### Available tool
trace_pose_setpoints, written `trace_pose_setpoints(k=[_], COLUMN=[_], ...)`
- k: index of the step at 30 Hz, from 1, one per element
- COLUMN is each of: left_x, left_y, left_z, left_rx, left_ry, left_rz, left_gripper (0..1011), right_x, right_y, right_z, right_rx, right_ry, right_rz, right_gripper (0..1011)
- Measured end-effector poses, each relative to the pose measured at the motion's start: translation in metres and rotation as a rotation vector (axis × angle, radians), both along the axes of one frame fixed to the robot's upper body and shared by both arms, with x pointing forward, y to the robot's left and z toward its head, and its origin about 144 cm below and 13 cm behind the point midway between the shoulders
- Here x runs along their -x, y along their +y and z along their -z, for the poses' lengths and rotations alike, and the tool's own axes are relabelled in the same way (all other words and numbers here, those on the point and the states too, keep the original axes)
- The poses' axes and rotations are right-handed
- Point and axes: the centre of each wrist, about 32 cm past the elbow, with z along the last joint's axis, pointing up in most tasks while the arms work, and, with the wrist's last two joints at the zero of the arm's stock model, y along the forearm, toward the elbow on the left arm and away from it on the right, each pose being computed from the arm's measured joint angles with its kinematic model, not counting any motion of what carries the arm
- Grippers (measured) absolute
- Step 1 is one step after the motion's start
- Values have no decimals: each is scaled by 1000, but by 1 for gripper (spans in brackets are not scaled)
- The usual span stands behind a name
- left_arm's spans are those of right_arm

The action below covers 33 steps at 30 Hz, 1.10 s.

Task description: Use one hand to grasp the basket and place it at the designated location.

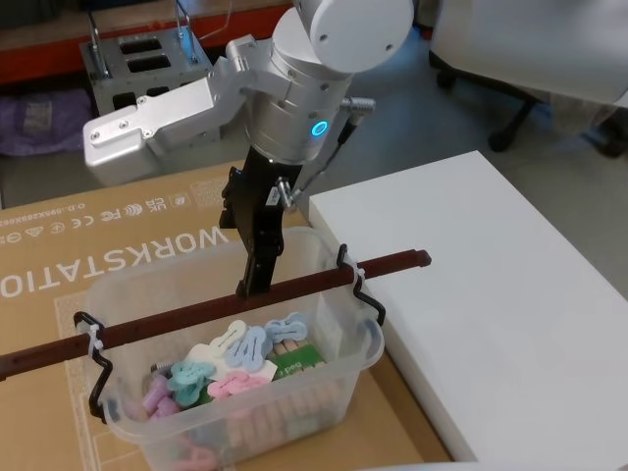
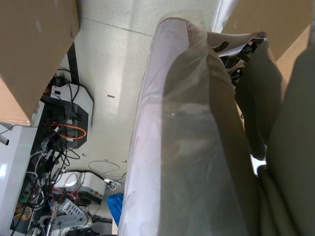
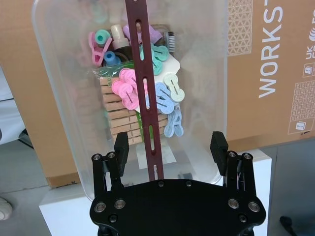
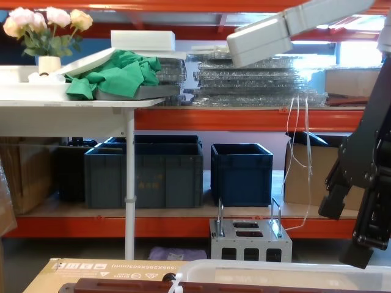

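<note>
The basket (image 1: 339, 391) sits on a cardboard box (image 1: 98, 245), just beside a white worktop (image 1: 491, 294); coloured clips (image 1: 240, 355) lie inside it; the right gripper (image 3: 170, 143) hangs over its brown handle (image 1: 196, 316); its fingers are wide apart, one on each side of the bar, not touching it.

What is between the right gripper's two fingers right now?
The basket's reddish-brown bar handle runs between the open right gripper's fingers, with gaps on both sides, seen in the right wrist view.
</note>
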Motion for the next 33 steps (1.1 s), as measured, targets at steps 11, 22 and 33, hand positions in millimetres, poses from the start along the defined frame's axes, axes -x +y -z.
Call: trace_pose_setpoints(k=[11,22,33], left_x=[0,0,0], left_y=[0,0,0], left_z=[0,0,0], left_rx=[0,0,0], left_ry=[0,0,0], left_rz=[0,0,0], left_gripper=[0,0,0], right_x=[3,2,-3], right_y=[4,13,19], right_z=[2,12,24], right_rx=[5,29,63], right_ry=[7,17,22], right_rz=[-14,-27,-29], right_gripper=[1001,1001,1001])
